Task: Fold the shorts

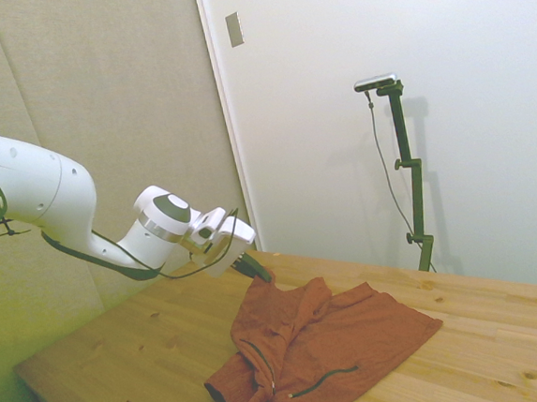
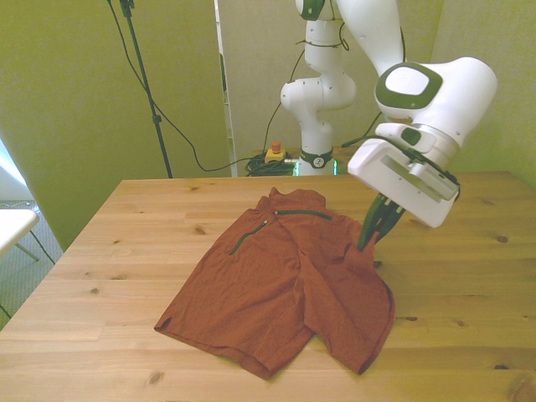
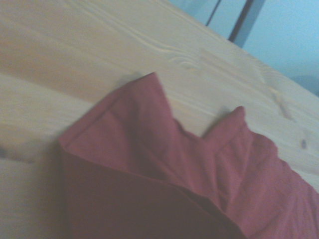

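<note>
Rust-red soft fabric shorts [image 2: 276,289] with dark zippered pocket slits.
You see them spread, rumpled, on the wooden table, one edge lifted.

Arm [image 2: 435,92]: glossy white rounded shells, joined by dark grey rings; a grey oval cap is seen on the wrist joint. A boxy white wrist block is fitted. Gripper [image 2: 369,237]: dark fingers. Thin black cables are run along the links. Base column [image 2: 316,100]: white.
</note>
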Motion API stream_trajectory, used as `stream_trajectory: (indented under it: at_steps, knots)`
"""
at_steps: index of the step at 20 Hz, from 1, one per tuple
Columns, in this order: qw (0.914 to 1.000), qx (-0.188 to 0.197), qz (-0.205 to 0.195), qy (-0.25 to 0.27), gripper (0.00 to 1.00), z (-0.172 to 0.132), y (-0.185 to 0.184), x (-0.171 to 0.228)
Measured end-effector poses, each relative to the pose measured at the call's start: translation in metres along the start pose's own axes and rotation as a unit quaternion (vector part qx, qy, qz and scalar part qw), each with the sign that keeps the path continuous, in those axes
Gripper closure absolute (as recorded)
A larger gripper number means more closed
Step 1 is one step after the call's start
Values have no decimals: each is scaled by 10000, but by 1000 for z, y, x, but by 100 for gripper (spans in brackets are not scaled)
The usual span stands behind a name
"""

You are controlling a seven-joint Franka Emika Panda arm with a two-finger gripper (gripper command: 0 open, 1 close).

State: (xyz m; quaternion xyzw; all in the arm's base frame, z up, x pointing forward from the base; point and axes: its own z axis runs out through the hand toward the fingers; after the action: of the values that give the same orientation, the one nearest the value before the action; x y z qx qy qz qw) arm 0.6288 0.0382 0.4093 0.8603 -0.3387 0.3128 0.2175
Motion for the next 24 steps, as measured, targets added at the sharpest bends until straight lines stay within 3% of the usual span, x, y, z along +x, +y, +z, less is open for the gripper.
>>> stream_trajectory:
  at_steps: [9, 24]
  knots:
    - [9990, -256, 332, 156, 100, 52, 37, 71]
    - [9941, -649, 824, 290, 100, 84, 105, 163]
